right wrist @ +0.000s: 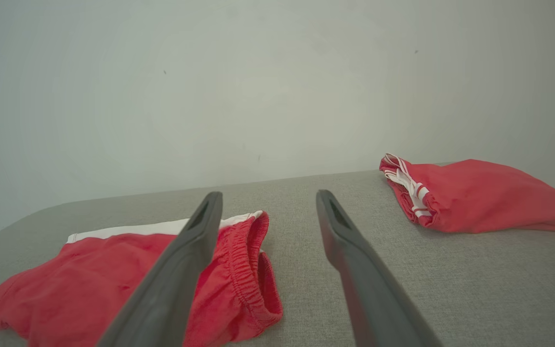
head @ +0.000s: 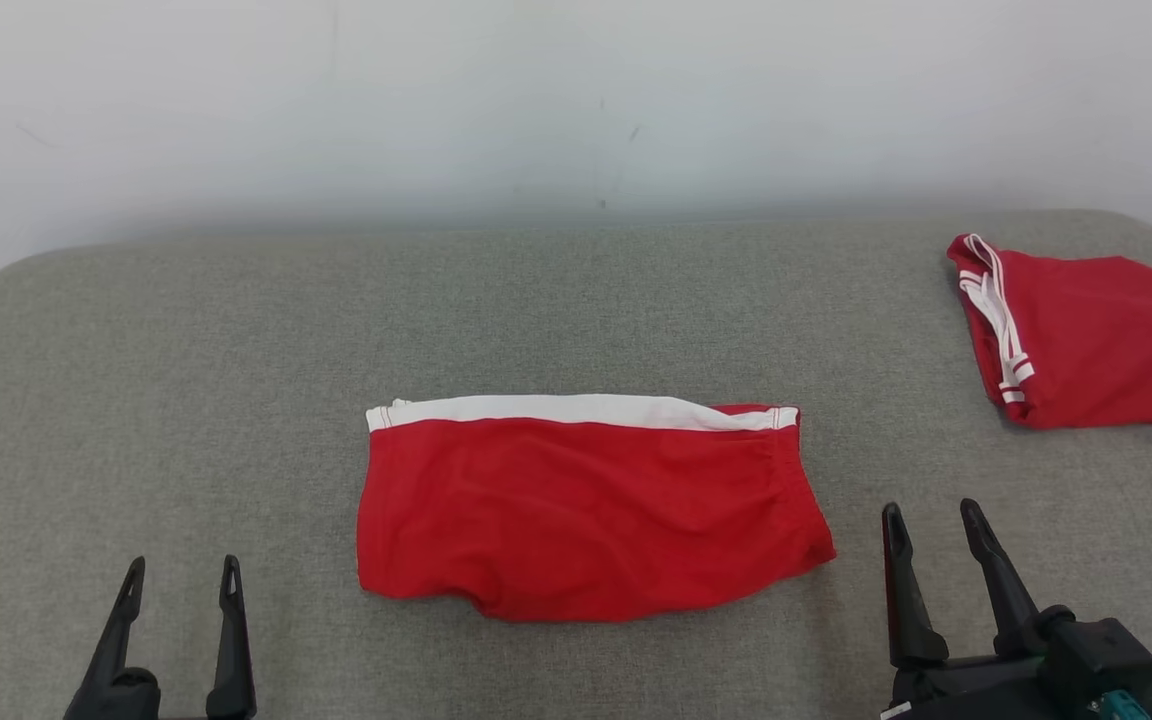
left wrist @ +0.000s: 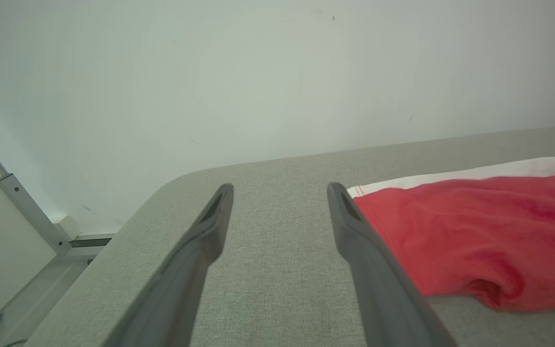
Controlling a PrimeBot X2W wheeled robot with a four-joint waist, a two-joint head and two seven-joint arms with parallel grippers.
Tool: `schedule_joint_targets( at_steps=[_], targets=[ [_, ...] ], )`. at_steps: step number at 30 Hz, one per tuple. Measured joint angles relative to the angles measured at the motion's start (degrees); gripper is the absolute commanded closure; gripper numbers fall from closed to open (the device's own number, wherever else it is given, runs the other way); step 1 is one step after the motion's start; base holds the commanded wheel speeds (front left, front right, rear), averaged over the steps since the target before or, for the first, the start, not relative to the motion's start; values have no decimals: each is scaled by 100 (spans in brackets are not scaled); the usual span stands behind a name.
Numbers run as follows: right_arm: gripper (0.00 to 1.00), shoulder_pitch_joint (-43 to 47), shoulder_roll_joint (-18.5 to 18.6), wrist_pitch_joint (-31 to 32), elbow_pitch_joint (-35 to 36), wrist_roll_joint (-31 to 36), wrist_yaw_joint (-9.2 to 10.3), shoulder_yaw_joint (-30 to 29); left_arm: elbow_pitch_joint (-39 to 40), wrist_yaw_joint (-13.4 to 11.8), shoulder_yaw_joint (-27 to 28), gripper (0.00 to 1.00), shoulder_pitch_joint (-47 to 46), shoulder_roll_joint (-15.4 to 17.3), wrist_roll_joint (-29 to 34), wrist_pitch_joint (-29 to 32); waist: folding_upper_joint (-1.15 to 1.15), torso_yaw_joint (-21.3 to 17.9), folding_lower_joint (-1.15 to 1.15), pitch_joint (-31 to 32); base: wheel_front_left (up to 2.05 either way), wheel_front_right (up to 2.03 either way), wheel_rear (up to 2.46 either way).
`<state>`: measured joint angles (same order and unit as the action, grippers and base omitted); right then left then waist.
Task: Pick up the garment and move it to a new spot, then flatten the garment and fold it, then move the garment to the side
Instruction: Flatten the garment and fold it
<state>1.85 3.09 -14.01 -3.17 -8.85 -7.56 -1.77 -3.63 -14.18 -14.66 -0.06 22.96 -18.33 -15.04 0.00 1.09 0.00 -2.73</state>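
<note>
The red garment lies folded flat on the grey padded surface, about midway between its left and right edges. Its white band runs along the side facing the far edge, and the gathered waistband is at its right end. The left gripper stands off its near left corner, fingers spread wide and empty. The right gripper is near its right end, also wide and empty. A second red garment sits at the far right corner, well apart
</note>
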Motion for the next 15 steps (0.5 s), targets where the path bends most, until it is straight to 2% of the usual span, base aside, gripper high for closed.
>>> schedule_joint_targets(
  at_steps=[8,15],
  targets=[
    [0,-505,156,423,-386,74,1,151,7,37,-111,0,-97,-100,-33,0,0,108,0,-98,0,0,0],
    [0,-1475,274,757,-1621,96,0,254,-65,158,-252,0,-372,-296,16,0,1,295,0,-268,0,0,0]
  ],
)
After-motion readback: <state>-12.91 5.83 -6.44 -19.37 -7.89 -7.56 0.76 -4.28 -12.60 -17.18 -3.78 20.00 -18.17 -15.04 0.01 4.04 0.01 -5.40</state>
